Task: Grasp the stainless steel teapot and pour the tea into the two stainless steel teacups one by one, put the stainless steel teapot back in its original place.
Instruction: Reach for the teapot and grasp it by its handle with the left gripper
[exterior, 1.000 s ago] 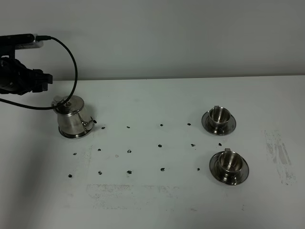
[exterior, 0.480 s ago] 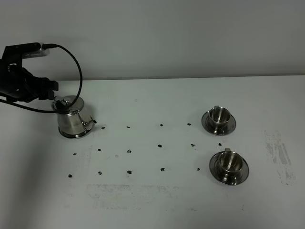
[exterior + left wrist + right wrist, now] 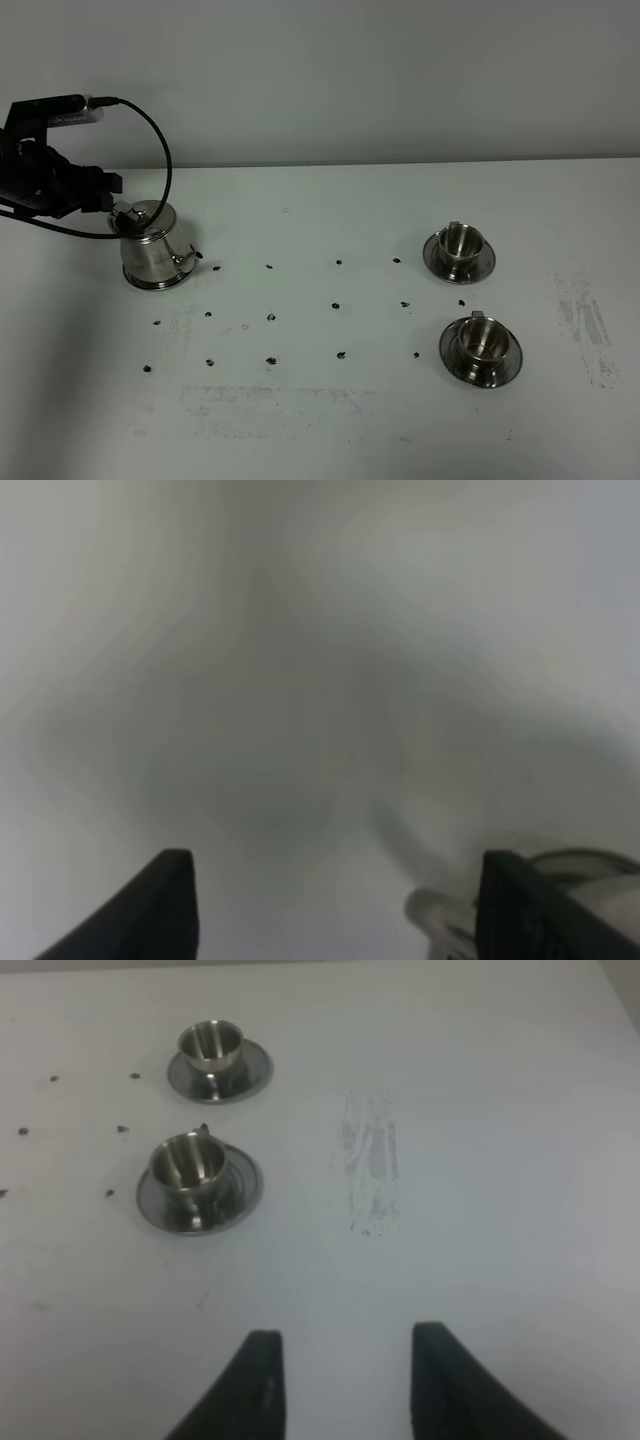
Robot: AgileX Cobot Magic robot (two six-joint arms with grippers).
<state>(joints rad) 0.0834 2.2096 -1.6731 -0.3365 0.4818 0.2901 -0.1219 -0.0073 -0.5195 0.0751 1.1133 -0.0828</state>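
Exterior high view: the stainless steel teapot (image 3: 150,252) stands upright on the table (image 3: 330,420) at its left side, spout toward the middle. My left gripper (image 3: 110,200) sits just beside its lid and handle, on the side away from the cups. Its jaws are spread wide and hold nothing. I cannot tell whether a finger touches the pot.

Left wrist view: badly blurred. The teapot shows only as a bright shape beside one finger (image 3: 515,905).

The two stainless steel teacups (image 3: 461,244) (image 3: 481,342) rest on their saucers at the right, well apart from the pot. No tea is visible in either.

My right gripper (image 3: 347,1342) hangs idle near the cups, jaws apart and empty.

Finding: the grasp is not yet made. The lift, both pours and the return all remain.
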